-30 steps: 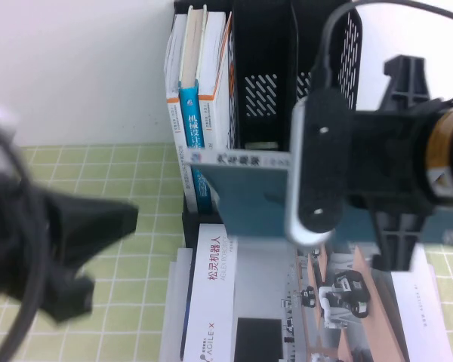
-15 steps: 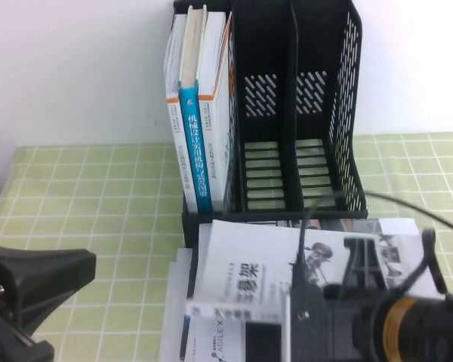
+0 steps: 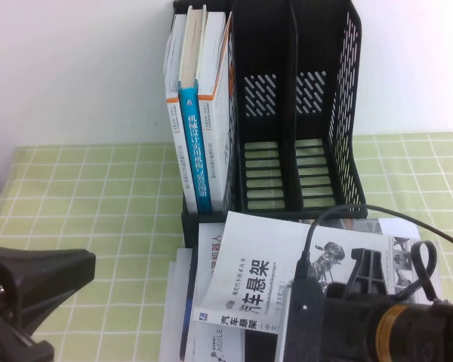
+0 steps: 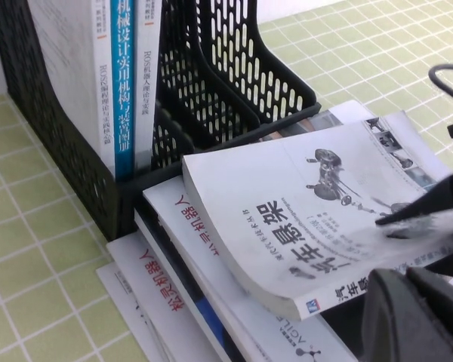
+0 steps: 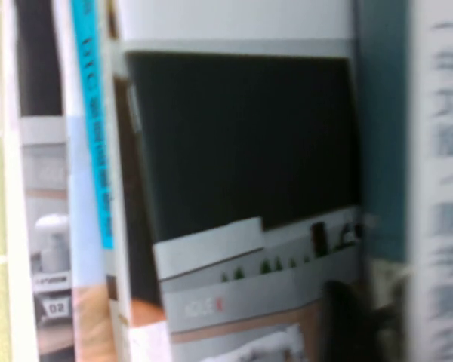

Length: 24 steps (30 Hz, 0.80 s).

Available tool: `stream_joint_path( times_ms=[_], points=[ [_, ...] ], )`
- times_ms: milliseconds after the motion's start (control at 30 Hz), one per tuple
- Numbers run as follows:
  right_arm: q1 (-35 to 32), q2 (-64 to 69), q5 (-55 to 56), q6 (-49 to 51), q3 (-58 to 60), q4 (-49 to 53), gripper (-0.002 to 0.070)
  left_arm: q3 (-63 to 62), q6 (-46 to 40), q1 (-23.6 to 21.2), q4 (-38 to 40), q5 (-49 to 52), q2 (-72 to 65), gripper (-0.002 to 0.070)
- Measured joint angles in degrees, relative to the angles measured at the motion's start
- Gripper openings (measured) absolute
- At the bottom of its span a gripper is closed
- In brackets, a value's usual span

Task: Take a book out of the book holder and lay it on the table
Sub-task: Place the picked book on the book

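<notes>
The black book holder (image 3: 349, 90) stands at the back of the table with three upright books (image 3: 200, 113) in its left slot; they also show in the left wrist view (image 4: 124, 75). A white book with black Chinese title (image 3: 257, 279) lies tilted on top of a stack of books in front of the holder. It also shows in the left wrist view (image 4: 287, 211). My right gripper (image 3: 362, 273) is low over the book's near right edge and shut on it; in the left wrist view (image 4: 419, 219) one dark finger lies on the cover. My left gripper (image 3: 57, 275) is shut and empty at the near left.
Several flat books and brochures (image 3: 204, 332) lie stacked under the white book, close against the holder's front. The holder's middle and right slots (image 3: 268, 143) hold nothing. Green checked cloth (image 3: 90, 196) covers the table on both sides.
My right gripper has come down from in front of the holder to the stack, and the book turned from teal back up to white cover up. My left arm dropped lower and left.
</notes>
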State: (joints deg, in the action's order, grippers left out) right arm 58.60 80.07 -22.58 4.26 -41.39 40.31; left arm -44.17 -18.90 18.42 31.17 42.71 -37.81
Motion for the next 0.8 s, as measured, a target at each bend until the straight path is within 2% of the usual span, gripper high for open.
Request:
stream_joint_path(
  times_ms=[100,167,300,467,533,600,733,800],
  points=[
    [0.9,0.1,-2.8,0.1,-2.4,-3.9,0.0427,0.0,0.0,0.0,-0.8,1.4,0.0,-0.0003],
    [2.1,0.2,-4.5,-0.9,-4.1,-9.4,0.0489,0.0,0.0,0.0,-2.2,2.7,0.1,-0.0003],
    [4.4,0.4,-11.2,-8.7,-8.6,-25.5,0.0526,0.0,0.0,0.0,-4.2,4.8,0.1,-0.0003],
    [4.5,0.4,-27.3,-14.8,-18.5,-45.5,0.0519,0.0,0.0,0.0,-4.7,7.0,0.1,-0.0003],
    [4.5,0.4,-33.4,-17.6,-24.2,-51.4,0.0480,0.0,0.0,0.0,-4.7,7.4,0.5,-0.0003],
    [4.5,0.4,-37.9,-20.8,-30.5,-55.9,0.0405,0.0,0.2,0.0,-4.9,7.3,1.6,-0.0003],
    [4.5,0.4,-42.2,-28.5,-42.4,-57.0,0.0146,0.0,3.4,0.0,-6.0,6.9,5.5,-0.0003],
    [4.5,-0.3,-42.5,-30.2,-46.7,-53.4,0.0067,0.0,5.9,0.0,-7.2,6.7,7.9,-0.0003]
  ],
)
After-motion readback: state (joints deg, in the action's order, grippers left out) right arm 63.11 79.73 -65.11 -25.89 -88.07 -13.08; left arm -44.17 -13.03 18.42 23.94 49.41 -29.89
